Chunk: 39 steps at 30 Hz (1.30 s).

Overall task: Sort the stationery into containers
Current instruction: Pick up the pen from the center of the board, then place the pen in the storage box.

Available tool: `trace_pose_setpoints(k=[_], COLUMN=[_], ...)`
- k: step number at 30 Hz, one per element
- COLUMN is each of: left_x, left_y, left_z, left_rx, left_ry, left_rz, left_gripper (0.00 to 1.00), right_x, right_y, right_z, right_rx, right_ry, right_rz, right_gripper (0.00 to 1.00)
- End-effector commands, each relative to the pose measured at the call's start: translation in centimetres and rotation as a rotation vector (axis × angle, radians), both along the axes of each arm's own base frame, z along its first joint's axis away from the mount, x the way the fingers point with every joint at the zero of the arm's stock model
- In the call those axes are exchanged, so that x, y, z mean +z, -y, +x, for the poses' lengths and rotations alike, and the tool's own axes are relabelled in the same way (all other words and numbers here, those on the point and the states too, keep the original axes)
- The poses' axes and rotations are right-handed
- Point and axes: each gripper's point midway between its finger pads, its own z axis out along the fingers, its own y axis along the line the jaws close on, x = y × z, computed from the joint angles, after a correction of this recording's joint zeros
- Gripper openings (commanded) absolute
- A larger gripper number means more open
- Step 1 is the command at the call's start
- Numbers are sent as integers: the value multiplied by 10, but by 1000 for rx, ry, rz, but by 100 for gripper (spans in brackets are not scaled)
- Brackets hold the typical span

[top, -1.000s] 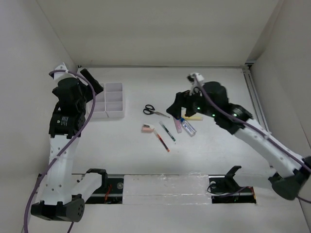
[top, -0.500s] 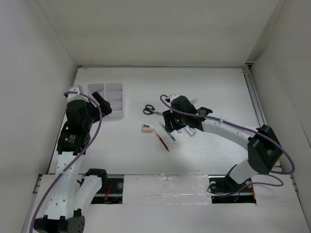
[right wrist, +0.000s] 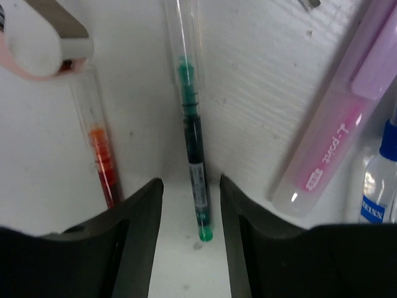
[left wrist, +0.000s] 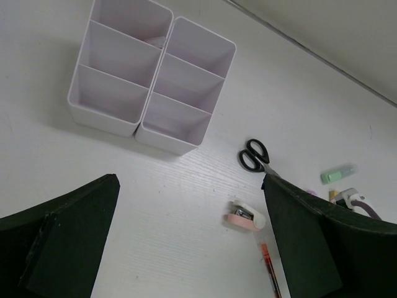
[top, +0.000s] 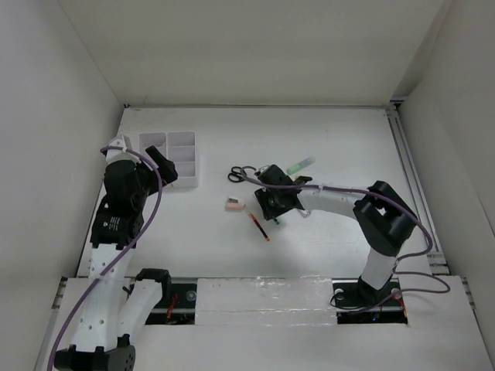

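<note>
Right gripper point(right wrist: 191, 192) is lowered over the loose pile near table centre. Its claw is part-way spread, with one finger on each side of the thin clear pen with green ink point(right wrist: 189, 105). A sliver of white table point(top: 325, 131) shows on both sides of the pen, so nothing is judged pinched yet. The pen's near tip is taken between the jaws, probably because that end lies clear of its neighbours.

Seen from the right wrist:
- A thin clear pen with red ink point(right wrist: 102, 161) lies just beside it at 9 o'clock.
- A pink translucent highlighter point(right wrist: 338, 133) lies at 3 o'clock.
- A blue-capped clear tube point(right wrist: 379, 180) lies past the highlighter.
- A pink-white mini stapler point(right wrist: 34, 46) lies at 11 o'clock.

In the top view, black-handled scissors point(top: 238, 175) lie at 11 o'clock of the gripper. A green highlighter point(top: 300, 164) lies at 1 o'clock, apart from the rest.

The white plastic six-compartment organiser tray point(left wrist: 102, 118) sits at the table's 10 o'clock, well apart from the pile. A faint shape in one far compartment cannot be identified.

Left gripper point(left wrist: 189, 205) is held above the table beside the tray, claw spread wide and carrying nothing. It is judged to be parked out of the way or waiting to receive.

A risk is noted that the red pen gets nudged on closing.
</note>
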Motion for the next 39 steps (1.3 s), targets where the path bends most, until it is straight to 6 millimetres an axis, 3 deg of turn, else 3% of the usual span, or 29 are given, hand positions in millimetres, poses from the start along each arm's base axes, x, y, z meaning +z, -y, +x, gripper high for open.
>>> trace_pose_setpoints(k=[1, 3, 6, 7, 8, 12, 14, 17, 20, 21, 22, 23, 26, 33, 34, 39], left_x=[14, 14, 16, 16, 16, 19, 19, 20, 21, 22, 26, 16, 11, 17, 12, 17], left_y=[0, 0, 0, 0, 0, 0, 0, 15, 56, 67, 86, 94, 116, 139, 140, 150], left_z=[3, 3, 1, 1, 1, 0, 0, 0, -2, 0, -5, -1, 0, -10, -10, -17], left_rx=[-10, -10, -10, -10, -10, -10, -10, -92, -314, -366, -470, -495, -622, -779, -788, -864], left_ry=[59, 59, 69, 69, 69, 78, 78, 90, 96, 104, 104, 59, 40, 87, 79, 113], left_rz=[8, 8, 7, 7, 7, 6, 6, -24, -99, -136, -191, -247, -322, -423, -428, -480], left_gripper=[100, 100, 100, 100, 100, 100, 100, 100, 100, 100, 100, 100, 100, 100, 100, 100], right_x=[7, 0, -16, -19, -25, -36, -32, -5, 42, 70, 84, 99, 148, 231, 239, 275], right_y=[-9, -5, 4, 6, 10, 19, 19, 11, -5, -12, -18, -29, -55, -102, -113, -141], right_z=[9, 8, 1, 2, 0, -8, -9, -2, 1, 4, 3, 1, -2, -10, -20, -31], right_rx=[-21, -28, -37, -43, -55, -62, -71, -91, -89, -81, -75, -58, -1, 121, 175, 266], right_ry=[40, 35, -3, -1, -13, -32, -27, 23, 89, 132, 143, 146, 181, 194, 171, 169], right_rz=[19, -4, -72, -87, -109, -124, -113, -41, 83, 154, 205, 279, 474, 801, 846, 936], right_gripper=[48, 46, 28, 16, 11, 2, 0, 0, 0, 0, 0, 0, 0, 0, 0, 0])
